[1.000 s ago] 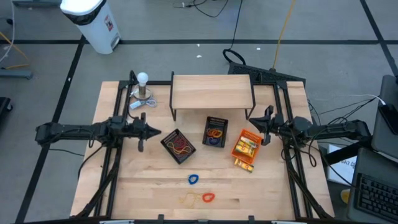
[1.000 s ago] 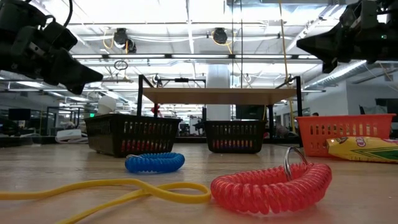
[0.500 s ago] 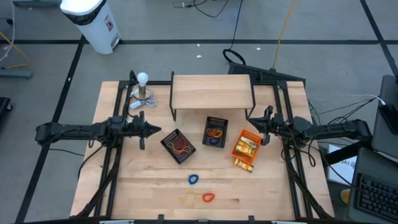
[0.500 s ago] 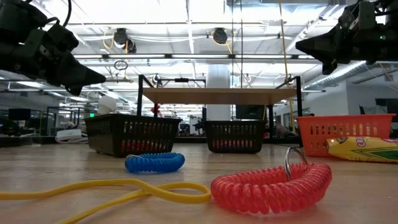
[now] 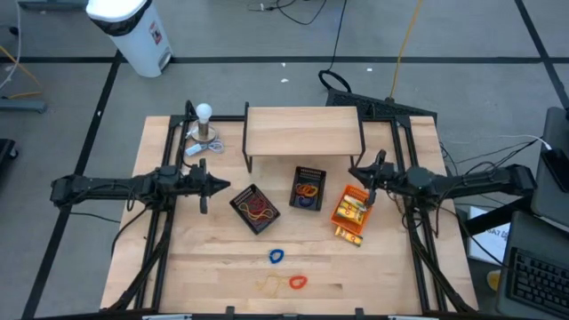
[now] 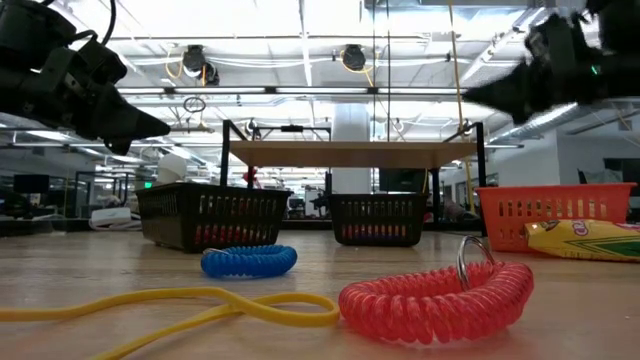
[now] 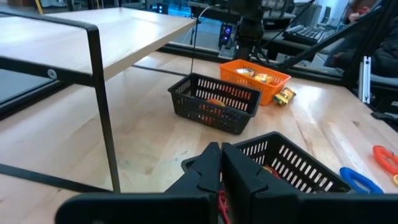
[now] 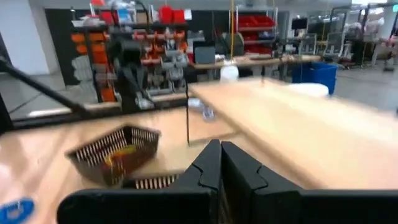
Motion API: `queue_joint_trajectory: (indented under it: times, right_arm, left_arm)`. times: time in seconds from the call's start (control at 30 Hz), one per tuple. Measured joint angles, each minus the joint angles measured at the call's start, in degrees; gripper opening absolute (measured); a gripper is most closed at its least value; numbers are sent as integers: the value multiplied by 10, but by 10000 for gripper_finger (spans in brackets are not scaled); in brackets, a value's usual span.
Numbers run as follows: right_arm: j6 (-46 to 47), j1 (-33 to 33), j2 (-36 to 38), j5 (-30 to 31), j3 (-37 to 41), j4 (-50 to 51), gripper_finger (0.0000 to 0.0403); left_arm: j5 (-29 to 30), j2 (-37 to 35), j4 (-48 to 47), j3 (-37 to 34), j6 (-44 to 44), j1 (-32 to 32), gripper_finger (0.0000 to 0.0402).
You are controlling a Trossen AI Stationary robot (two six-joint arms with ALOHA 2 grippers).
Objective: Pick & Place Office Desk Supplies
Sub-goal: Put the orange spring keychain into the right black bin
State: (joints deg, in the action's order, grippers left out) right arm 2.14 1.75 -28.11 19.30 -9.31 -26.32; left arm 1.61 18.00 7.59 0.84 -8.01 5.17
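- The wooden table (image 5: 213, 267) carries a raised shelf (image 5: 302, 131) at the back; its thin black legs stand close to both arms, so a wide swing toward the trays could, I judge, clip a leg.
- The left gripper (image 5: 220, 188) hangs above the table just beside the left black mesh tray (image 5: 256, 209), fingers pressed together and holding nothing; coming down like that onto a band, it would push the band along rather than take it.
- The right gripper (image 5: 357, 172) hovers at the far edge of the orange tray (image 5: 340, 216), jaws closed and empty; a low pass could catch the tray's rim and drag it, spilling the yellow packets (image 5: 354, 207) inside.
- A second black mesh tray (image 5: 308, 189) sits between the other two, with red and orange bands in it.
- One yellow packet (image 5: 349, 234) lies on the table touching the orange tray's near corner; it carries print, too small to read.
- Near the front edge lie a red coiled band (image 6: 435, 297), a blue coiled band (image 6: 249, 261) and a thin yellow loop (image 6: 170, 306), all still outside the trays; the yellow loop lies so flat that fingertips may slide over it.
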Motion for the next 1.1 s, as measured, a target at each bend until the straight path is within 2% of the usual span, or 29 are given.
queue_joint_trajectory:
  times: [0.23, 0.37, 0.5, 0.67, 0.8, 0.93, 1.1]
  right_arm:
    - [-41, 65, -100, 3, -141, 78, 7]
    - [-28, 118, -176, 36, -231, 154, 26]
    - [7, 162, -259, 46, -309, 228, 71]
    - [55, 208, -353, 45, -392, 293, 155]
    - [46, 245, -422, 45, -439, 309, 210]
    - [33, 282, -484, 45, -467, 311, 240]
    - [88, 321, -557, 44, -494, 309, 251]
  left_arm:
    - [0, 0, 12, 0, -12, 0, 16]
    - [0, 0, 12, 0, -27, 0, 6]
    - [0, 0, 12, 0, -31, 0, 3]
    - [0, 0, 12, 0, -30, 0, 20]
    - [2, 0, 25, 0, -5, 0, 25]
    - [19, 0, 44, 0, 18, 0, 26]
    - [56, 0, 70, 0, 19, 0, 26]
